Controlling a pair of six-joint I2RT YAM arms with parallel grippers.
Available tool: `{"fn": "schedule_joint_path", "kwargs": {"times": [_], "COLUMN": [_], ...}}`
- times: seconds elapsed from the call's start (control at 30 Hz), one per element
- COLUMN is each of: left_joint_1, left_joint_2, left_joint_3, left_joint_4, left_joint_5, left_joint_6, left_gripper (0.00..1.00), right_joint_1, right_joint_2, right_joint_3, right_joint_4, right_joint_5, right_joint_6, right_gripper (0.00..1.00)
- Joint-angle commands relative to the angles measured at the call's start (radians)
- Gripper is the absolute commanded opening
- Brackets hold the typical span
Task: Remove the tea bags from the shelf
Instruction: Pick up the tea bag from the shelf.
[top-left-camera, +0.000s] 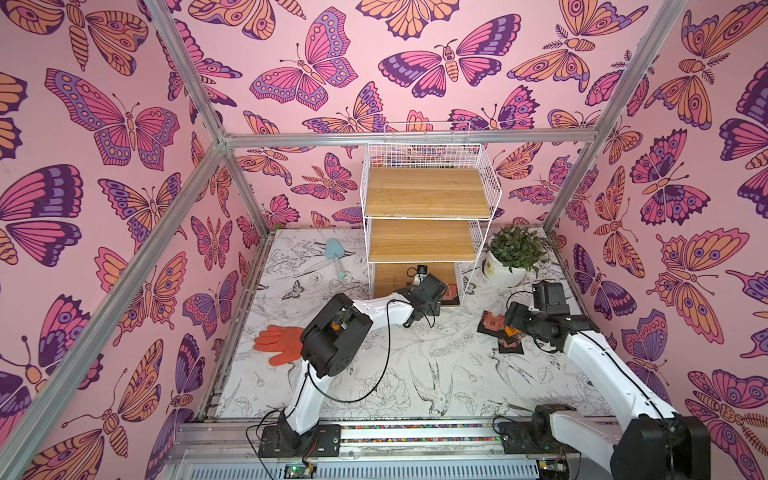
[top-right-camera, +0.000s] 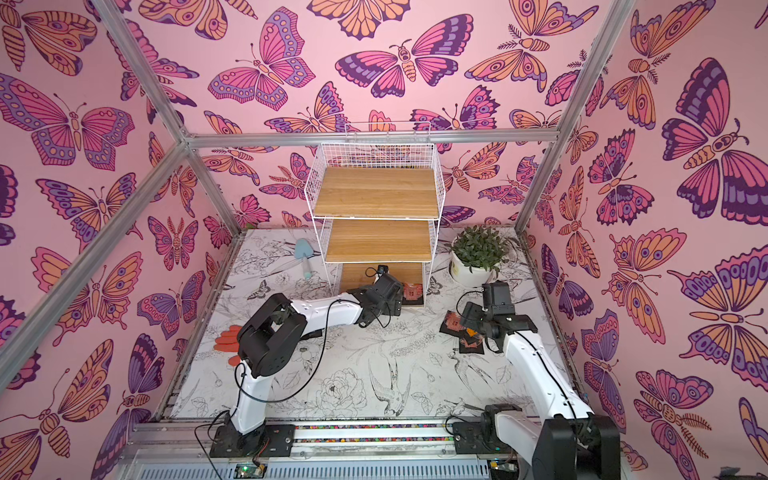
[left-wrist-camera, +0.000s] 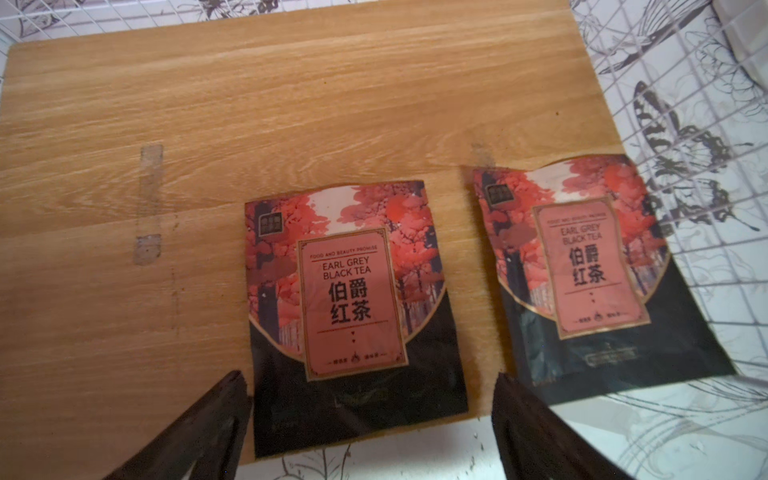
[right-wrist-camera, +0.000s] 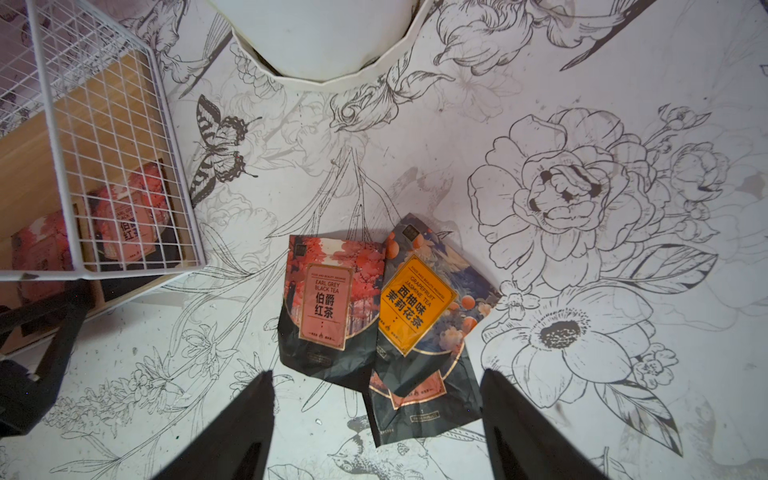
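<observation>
You have three black-edged square tea bags (right-wrist-camera: 332, 303) out on the floral table (right-wrist-camera: 582, 62), two sachets (left-wrist-camera: 353, 307) yet to clear from the white-wire, wooden-board shelf (left-wrist-camera: 291, 104); left end effector (left-wrist-camera: 370, 376) and right end effector (right-wrist-camera: 376, 374) gape empty.

1 tea bag (right-wrist-camera: 419, 405) largely under the orange-label bag (right-wrist-camera: 417, 305); white pot (right-wrist-camera: 324, 37) cropped by the edge

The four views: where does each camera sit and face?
Top views: high in front, looking down at the white wire shelf with wooden boards; both arms show.
Left wrist: past the open left gripper at two red square tea sachets on the bottom board.
Right wrist: down past the open right gripper at three piled sachets on the floral table.
Shared: both wrists see the shelf's two sachets.
</observation>
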Motion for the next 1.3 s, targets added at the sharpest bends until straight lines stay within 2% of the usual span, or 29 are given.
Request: {"fn": "schedule_joint_path", "kwargs": {"times": [0.0, 0.43, 0.6, 0.87, 0.93, 1.13, 1.27], "left_joint_1": [0.006, 0.014, 0.015, 0.014, 0.015, 0.013, 0.014], "left_joint_2": [0.033, 0.102, 0.109, 0.039, 0.018, -0.070, -0.139], "left_joint_3": [0.018, 0.083, 0.082, 0.048, 0.040, -0.020, -0.075], "left_joint_4": [-0.016, -0.128, -0.147, -0.146, -0.146, -0.154, -0.156], "left_joint_5": [-0.022, -0.024, -0.034, -0.033, -0.035, -0.025, 0.044], "left_joint_6": [0.011, -0.014, -0.019, -0.022, -0.018, -0.026, -0.014], "left_gripper": [0.93, 0.78, 0.63, 0.22, 0.15, 0.06, 0.02], "right_joint_1": [-0.008, -0.009, -0.010, -0.010, -0.011, -0.011, -0.011], "right_joint_2": [-0.010, -0.040, -0.057, -0.051, -0.054, -0.064, -0.071], "right_joint_3": [0.025, 0.041, 0.043, 0.045, 0.045, 0.037, 0.021], "right_joint_4": [-0.001, -0.027, -0.034, -0.027, -0.029, -0.032, -0.024], "right_joint_5": [-0.005, 0.003, 0.009, -0.010, -0.014, -0.034, -0.058], "right_joint_6": [-0.012, -0.022, -0.022, -0.015, -0.012, -0.010, -0.013], "right_gripper": [0.81, 0.81, 0.81, 0.81, 0.81, 0.80, 0.80]}}
